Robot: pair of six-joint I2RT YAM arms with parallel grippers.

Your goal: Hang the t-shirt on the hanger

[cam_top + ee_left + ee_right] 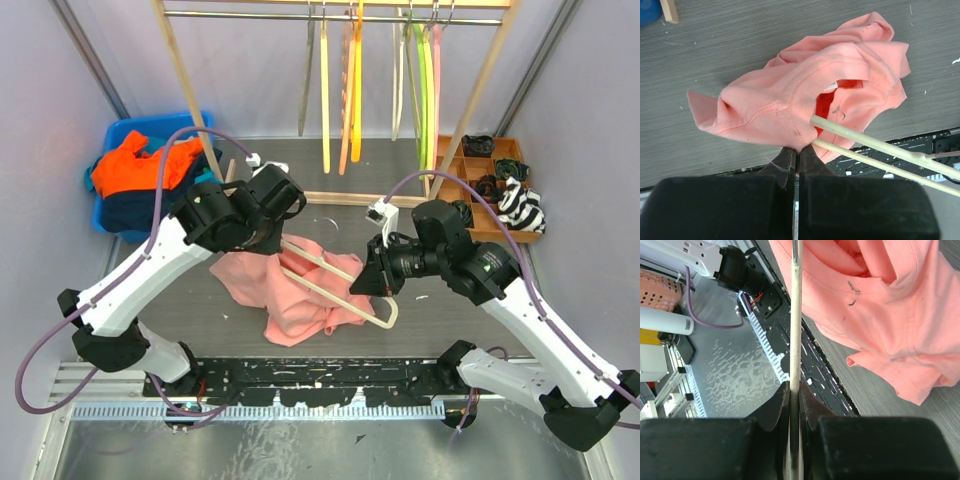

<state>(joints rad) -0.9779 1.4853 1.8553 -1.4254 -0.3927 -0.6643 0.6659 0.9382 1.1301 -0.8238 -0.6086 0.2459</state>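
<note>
The salmon-pink t-shirt (285, 285) lies crumpled on the grey table between the arms. My left gripper (799, 148) is shut on the ribbed collar of the t-shirt (790, 100) and holds the neck opening up. The cream-white hanger (345, 290) lies slanted over the shirt, one end entering the neck opening (840, 132). My right gripper (795, 390) is shut on a bar of the hanger (796, 315) near its other end, at the shirt's right side. The hanger's hook is partly in view.
A blue bin (125, 175) with orange and navy garments stands at the back left. A wooden rack (340, 15) with yellow, orange, green and pink hangers stands at the back. A wooden tray (500, 185) with dark items sits at the back right.
</note>
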